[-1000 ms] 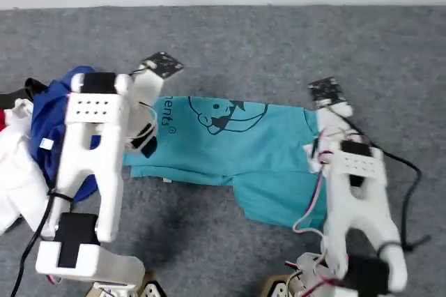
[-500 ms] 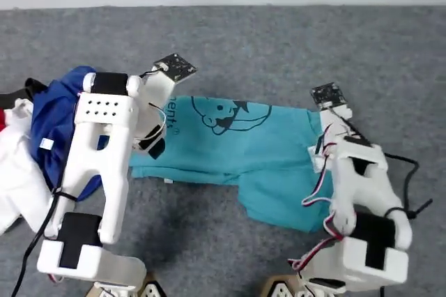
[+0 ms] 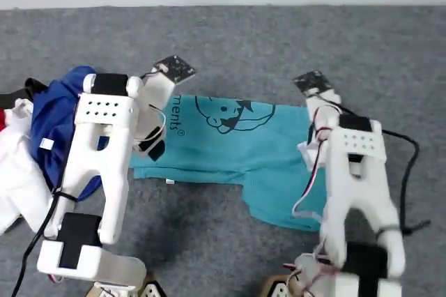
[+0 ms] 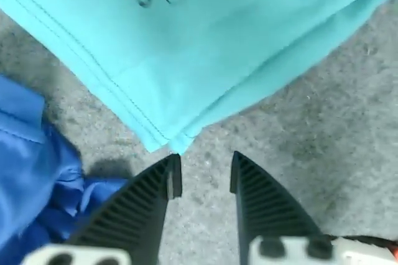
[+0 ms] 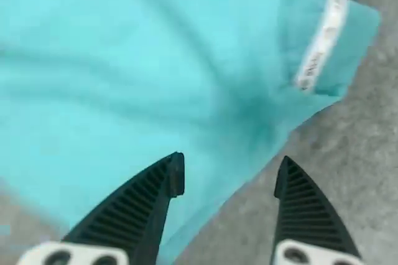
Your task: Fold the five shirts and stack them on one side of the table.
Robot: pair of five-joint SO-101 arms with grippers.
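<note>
Midway across the table [image 3: 279, 46], the teal shirt [image 3: 230, 150] lies flat, with a blue shirt [image 3: 52, 123] and a white shirt [image 3: 17, 171] heaped at the left edge; the left gripper [image 4: 204, 168], jaws slightly parted and empty, hangs at its hem corner, and the right gripper [image 5: 230, 175], jaws part open and empty, hangs near the label [image 5: 320, 41], an end which that arm covers in the high view.
</note>
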